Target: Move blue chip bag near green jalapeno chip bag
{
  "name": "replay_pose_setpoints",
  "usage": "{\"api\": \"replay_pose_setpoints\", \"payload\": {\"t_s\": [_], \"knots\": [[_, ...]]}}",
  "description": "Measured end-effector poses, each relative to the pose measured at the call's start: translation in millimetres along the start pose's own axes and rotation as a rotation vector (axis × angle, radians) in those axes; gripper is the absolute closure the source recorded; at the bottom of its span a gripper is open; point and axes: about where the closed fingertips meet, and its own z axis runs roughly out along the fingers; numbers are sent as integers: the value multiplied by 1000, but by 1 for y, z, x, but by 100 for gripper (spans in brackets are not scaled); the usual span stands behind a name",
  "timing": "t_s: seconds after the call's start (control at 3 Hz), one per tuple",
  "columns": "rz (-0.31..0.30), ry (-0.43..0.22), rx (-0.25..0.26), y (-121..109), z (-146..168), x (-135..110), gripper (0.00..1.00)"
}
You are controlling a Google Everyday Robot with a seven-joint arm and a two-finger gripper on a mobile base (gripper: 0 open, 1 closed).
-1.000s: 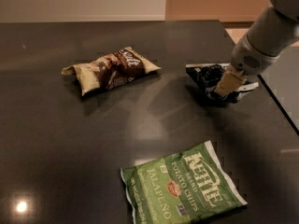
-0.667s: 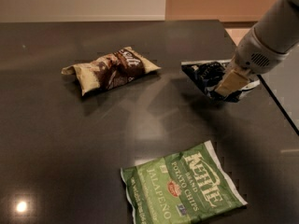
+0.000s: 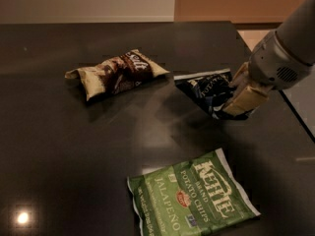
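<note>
A dark table (image 3: 59, 146) holds three snack bags. At 2 o'clock the gripper (image 3: 236, 103) is clamped on the right edge of the tilted blue chip bag (image 3: 204, 88). At 5 o'clock lies the green jalapeno chip bag (image 3: 192, 198), lettered "Kettle Brand Potato Chips Jalapeño". At 10 o'clock lies a brown-and-tan bag (image 3: 115, 73), writing unreadable

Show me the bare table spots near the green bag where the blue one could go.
Widest bare table: left of the green bag, below the brown bag. A narrower strip lies between the green bag and the blue bag. Crowded at right, where the tool grips the blue bag.
</note>
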Motion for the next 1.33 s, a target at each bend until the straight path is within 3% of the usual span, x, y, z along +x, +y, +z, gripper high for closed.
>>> {"api": "replay_pose_setpoints", "payload": {"t_s": [0.33,0.67,1.33], "knots": [[-87,-31,-63,27,8,-13,100],[-163,-41,-116,45,20,-24,83],[-233,-40,-164,58,31,-28,36]]}}
